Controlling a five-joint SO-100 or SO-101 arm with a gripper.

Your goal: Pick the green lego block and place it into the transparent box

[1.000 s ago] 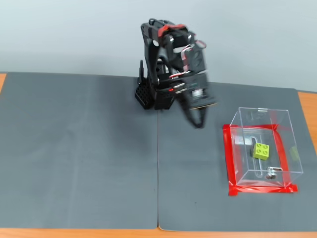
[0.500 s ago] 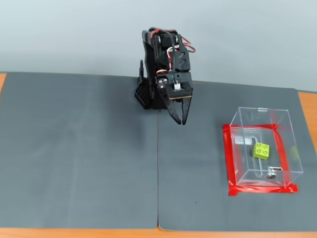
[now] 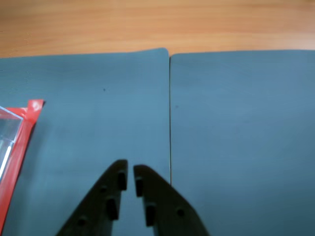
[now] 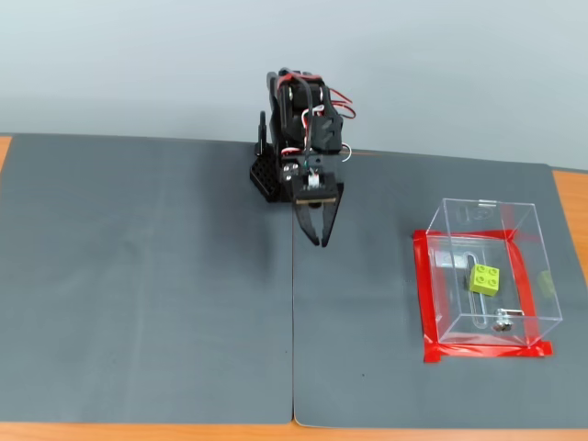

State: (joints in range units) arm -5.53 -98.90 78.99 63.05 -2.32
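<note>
The green lego block (image 4: 485,279) lies inside the transparent box (image 4: 491,220) at the right of the fixed view, on the box floor beside a slot and a small metal piece. Red tape (image 4: 423,294) frames the box. My gripper (image 4: 322,241) hangs near the arm's base, well left of the box, its black fingers nearly together with nothing between them. In the wrist view the gripper (image 3: 129,169) points over bare grey mat, and only a corner of the transparent box (image 3: 7,135) and its red tape (image 3: 22,137) shows at the left edge. The block is hidden there.
Two grey mats meet at a seam (image 4: 293,322) running down the middle of the table. Orange wooden table edge (image 3: 157,24) shows beyond the mats. The arm's black base (image 4: 271,175) stands at the back centre against a pale wall.
The arm has swung left away from the box and folded back toward its base. The block has stayed put inside the box.
</note>
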